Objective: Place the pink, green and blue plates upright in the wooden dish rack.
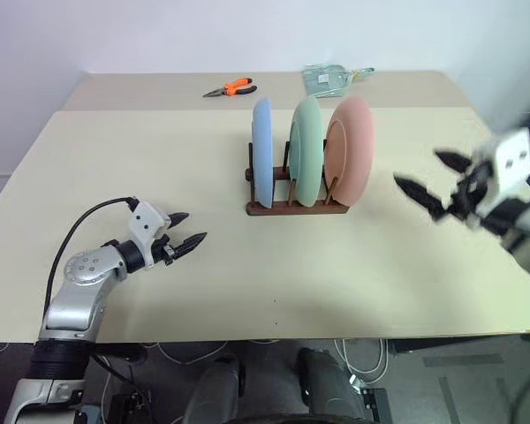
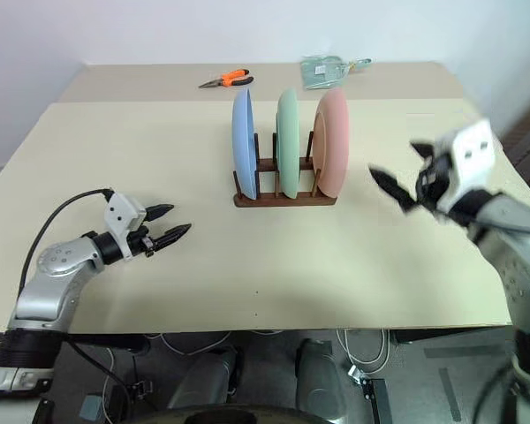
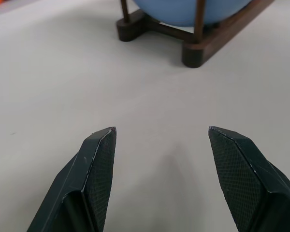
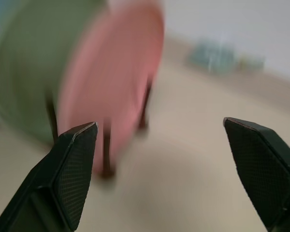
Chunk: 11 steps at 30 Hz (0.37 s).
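The blue plate (image 1: 262, 151), green plate (image 1: 306, 150) and pink plate (image 1: 351, 147) stand upright side by side in the wooden dish rack (image 1: 297, 207) at the middle of the table. To the right of the rack, clear of the pink plate, my right gripper (image 1: 440, 182) hangs above the table, open and holding nothing. Low over the table's front left, my left gripper (image 1: 189, 228) is open and empty, pointing toward the rack. The left wrist view shows the rack's base (image 3: 193, 46) and the blue plate's (image 3: 183, 9) lower rim beyond my open fingers.
Orange-handled pliers (image 1: 230, 88) lie at the table's far edge. A translucent green dustpan (image 1: 329, 79) lies to their right. The tan table (image 1: 159, 177) is bare between the rack and both grippers. A black cable loops from my left wrist.
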Available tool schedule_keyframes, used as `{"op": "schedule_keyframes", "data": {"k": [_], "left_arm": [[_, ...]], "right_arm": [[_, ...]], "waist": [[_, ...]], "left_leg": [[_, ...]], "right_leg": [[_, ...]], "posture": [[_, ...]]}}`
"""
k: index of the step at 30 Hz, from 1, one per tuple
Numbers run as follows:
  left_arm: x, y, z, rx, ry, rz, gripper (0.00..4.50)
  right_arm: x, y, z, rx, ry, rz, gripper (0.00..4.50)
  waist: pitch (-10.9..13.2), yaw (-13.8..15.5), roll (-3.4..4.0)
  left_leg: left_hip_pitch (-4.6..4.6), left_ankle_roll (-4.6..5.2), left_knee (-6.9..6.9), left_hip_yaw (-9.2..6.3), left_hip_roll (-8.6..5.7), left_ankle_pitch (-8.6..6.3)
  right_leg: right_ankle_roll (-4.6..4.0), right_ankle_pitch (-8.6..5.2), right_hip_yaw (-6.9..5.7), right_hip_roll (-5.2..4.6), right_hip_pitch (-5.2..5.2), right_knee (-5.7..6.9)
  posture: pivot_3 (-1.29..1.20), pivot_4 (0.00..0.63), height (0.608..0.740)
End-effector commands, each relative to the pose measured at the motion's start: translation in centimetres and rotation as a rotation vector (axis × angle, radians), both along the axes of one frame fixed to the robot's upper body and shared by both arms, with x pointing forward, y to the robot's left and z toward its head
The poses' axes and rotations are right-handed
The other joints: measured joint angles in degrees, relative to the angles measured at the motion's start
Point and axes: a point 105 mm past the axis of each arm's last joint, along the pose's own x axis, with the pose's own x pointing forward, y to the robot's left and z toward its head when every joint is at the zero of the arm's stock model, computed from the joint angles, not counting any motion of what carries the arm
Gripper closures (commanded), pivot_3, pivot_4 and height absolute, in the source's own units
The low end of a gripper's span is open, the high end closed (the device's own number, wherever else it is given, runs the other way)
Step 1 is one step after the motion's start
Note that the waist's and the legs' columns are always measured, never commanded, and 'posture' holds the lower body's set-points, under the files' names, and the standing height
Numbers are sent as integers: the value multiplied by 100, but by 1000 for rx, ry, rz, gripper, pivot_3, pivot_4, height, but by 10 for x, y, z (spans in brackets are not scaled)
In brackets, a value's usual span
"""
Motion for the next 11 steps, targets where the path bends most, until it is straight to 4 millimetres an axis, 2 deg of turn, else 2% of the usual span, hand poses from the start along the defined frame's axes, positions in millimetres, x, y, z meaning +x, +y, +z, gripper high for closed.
{"op": "schedule_keyframes", "data": {"k": [1,4,11], "left_arm": [[-1,-2,7,12,-41,-21,1387],[-4,0,6,15,-38,-19,1387],[-10,6,2,9,-48,15,1387]], "right_arm": [[1,-2,-19,-74,10,37,237],[5,-7,-33,-86,22,34,237],[21,-17,-39,-59,-20,3,237]], "waist": [[2,-17,3],[3,10,4],[4,28,3]], "left_leg": [[3,0,2,4,2,0],[4,-1,5,5,4,0],[0,0,4,0,1,-1]], "right_leg": [[-1,1,2,-1,1,0],[-4,3,0,-1,1,1],[-23,16,-2,-4,2,-5]], "posture": [[0,150,740],[0,150,740],[0,150,740]]}}
